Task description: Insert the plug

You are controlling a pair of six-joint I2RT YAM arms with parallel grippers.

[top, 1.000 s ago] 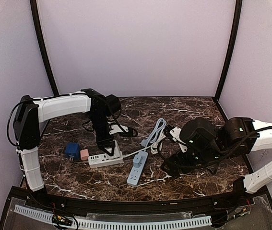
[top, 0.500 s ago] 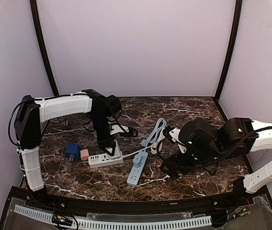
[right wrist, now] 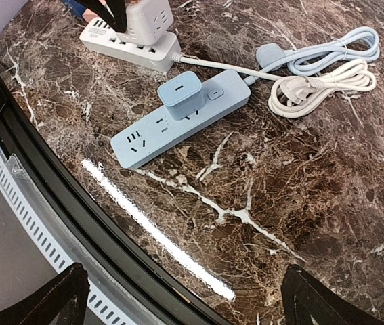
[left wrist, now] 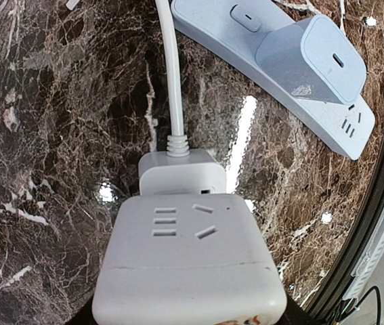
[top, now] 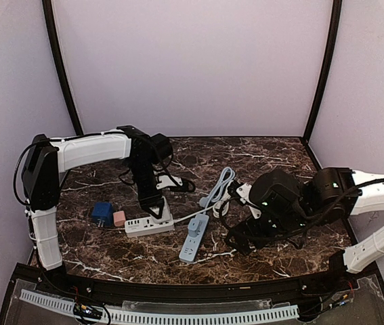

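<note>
My left gripper (top: 154, 207) is shut on a white cube plug adapter (left wrist: 190, 264), which stands on the right end of the white power strip (top: 147, 225). In the left wrist view the cube fills the bottom and hides my fingers; the strip's end and its cord (left wrist: 173, 81) show beyond it. In the right wrist view the cube (right wrist: 148, 15) sits on the white strip (right wrist: 127, 46). A blue power strip (top: 193, 240) lies nearby with a blue-grey adapter (right wrist: 180, 95) plugged into it. My right gripper (top: 236, 238) is open and empty, well above the marble right of the blue strip.
A dark blue cube (top: 101, 212) and a pink cube (top: 119, 218) sit left of the white strip. A coiled white cable with its plug (right wrist: 317, 84) and a coiled blue cable (right wrist: 334, 47) lie behind the blue strip. The table's black front rim (right wrist: 76, 217) is close.
My right arm has hardly moved. My left gripper has stayed on the white cube with hardly any motion.
</note>
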